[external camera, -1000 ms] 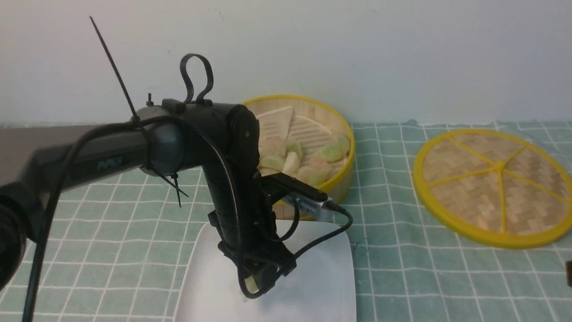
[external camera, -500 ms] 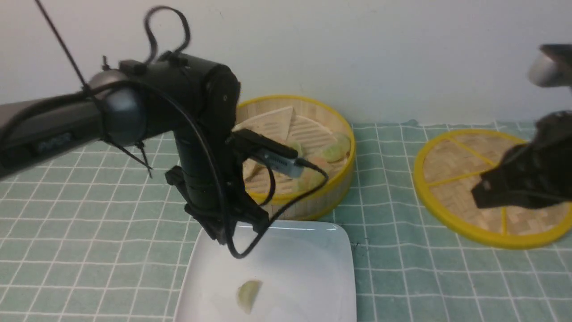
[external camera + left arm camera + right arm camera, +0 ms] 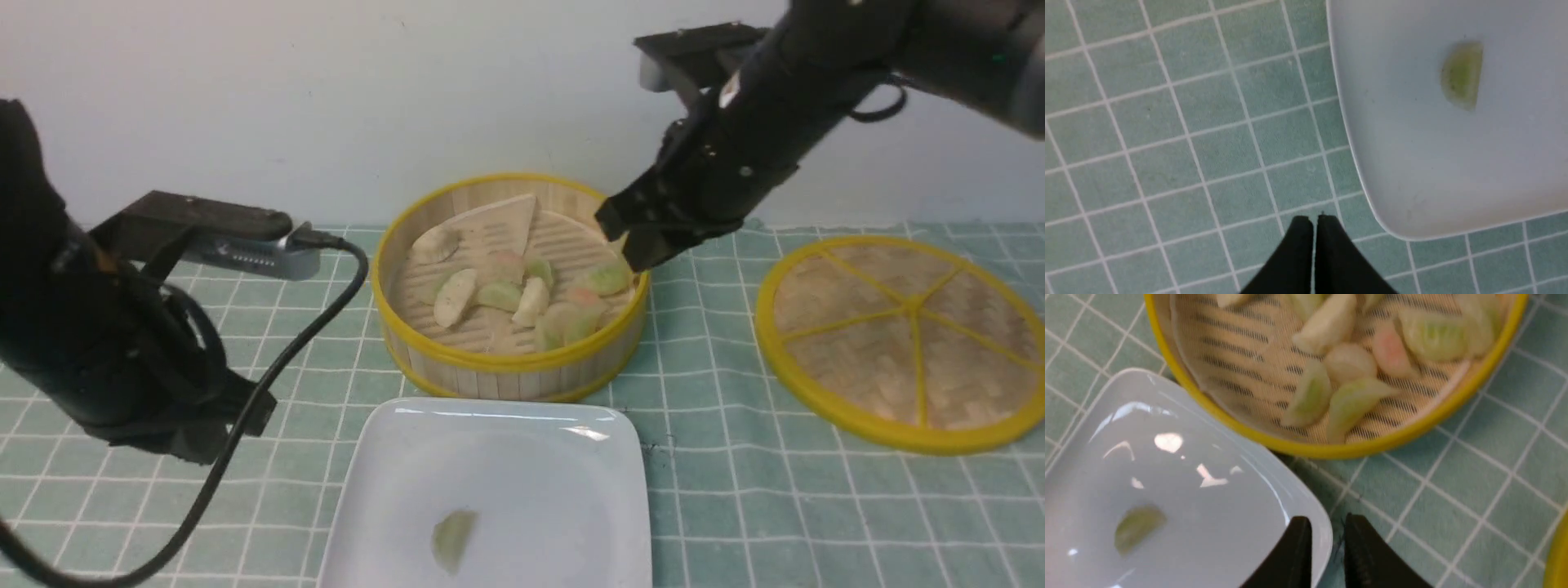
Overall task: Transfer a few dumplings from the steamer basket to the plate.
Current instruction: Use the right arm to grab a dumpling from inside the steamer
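- Green checked cloth covers the surface (image 3: 735,506), with a plain pale wall behind.
- One pale green dumpling (image 3: 454,539) lies on the plate (image 3: 522,457). The other dumplings (image 3: 531,298) sit in the steamer basket (image 3: 506,363), just behind the plate.
- Right end effector (image 3: 630,249) hovers over the basket's right rim, jaws slightly parted, holding nothing.
- Left end effector (image 3: 1314,222) is closed and empty, over the cloth beside the plate.
- I would widen the right jaws, descend on a dumpling near that rim, straddle its narrow width, squeeze gently, and avoid the cream sheet (image 3: 498,224).
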Robot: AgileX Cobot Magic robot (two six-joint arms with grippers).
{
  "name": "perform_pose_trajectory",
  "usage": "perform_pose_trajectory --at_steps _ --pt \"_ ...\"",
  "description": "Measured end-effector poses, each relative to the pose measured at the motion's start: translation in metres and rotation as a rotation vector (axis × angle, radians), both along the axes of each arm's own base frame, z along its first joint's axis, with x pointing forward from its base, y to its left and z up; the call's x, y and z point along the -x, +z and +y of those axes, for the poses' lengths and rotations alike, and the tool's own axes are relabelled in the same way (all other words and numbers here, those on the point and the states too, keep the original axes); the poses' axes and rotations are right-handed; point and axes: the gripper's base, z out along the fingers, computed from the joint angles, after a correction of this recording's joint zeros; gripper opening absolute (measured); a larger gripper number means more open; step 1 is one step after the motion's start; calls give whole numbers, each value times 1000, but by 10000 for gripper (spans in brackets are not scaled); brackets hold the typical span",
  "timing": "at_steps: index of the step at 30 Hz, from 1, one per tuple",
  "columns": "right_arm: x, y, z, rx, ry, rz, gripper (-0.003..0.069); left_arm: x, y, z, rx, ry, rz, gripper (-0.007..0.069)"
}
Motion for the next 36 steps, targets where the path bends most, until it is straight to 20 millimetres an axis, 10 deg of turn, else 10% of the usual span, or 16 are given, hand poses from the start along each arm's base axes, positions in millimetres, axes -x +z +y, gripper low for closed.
perform_pose_trajectory --at_steps 12,36 --pt "-68 -80 50 103 -4 37 454 62 18 10 74 3 -114 -6" --pt "-80 -118 47 192 -91 68 473 80 29 16 59 -3 -158 -6"
